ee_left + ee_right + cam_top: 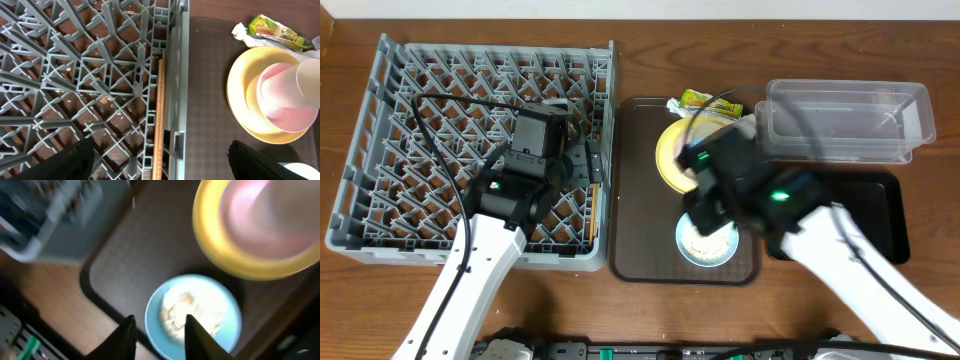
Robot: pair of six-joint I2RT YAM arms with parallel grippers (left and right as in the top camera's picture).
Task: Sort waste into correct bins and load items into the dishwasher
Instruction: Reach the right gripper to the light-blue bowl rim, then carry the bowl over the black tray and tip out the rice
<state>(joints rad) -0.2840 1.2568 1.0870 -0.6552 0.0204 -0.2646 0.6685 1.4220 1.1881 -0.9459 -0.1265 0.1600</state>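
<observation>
light blue bowl [153, 314] with rice [187, 311] sits at near end of brown serving tray [640, 200]. right gripper [160, 319] is over the bowl's left rim, one finger on either side. Jaws are narrowed, but the frame is blurred and I can't tell if they're clamped on it.

yellow plate [240, 95] is at far end of the same tray. pink bowl [280, 100] lies on it, white cup [310, 80] against the bowl. snack wrapper [272, 29] and white packaging [240, 31] are just beyond the plate.

clear tub [920, 110] is far right, black tray [885, 215] nearer, beside it.

dish rack [350, 190] is left of the brown tray. Two chopsticks lie along its right wall. left gripper [161, 144] hangs above that edge, jaws spread wide, holding nothing.
</observation>
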